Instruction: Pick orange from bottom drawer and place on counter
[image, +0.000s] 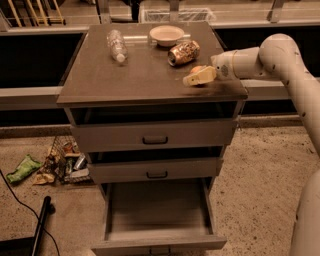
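Note:
The orange (197, 69) shows as a small orange patch between the pale fingers of my gripper (198, 77). The gripper reaches in from the right and hangs just above the right front part of the counter (135, 77), open around the orange. Most of the fruit is hidden behind the near finger. The bottom drawer (157, 212) is pulled out at the foot of the cabinet, and its grey inside is bare. The two upper drawers are slightly ajar.
On the counter a crushed brownish can (183, 52) lies just behind the gripper, with a pale bowl (166, 35) at the back and a clear plastic bottle (117, 46) at the back left. Litter (57, 162) lies on the floor to the left. A black pole (40, 225) stands at the lower left.

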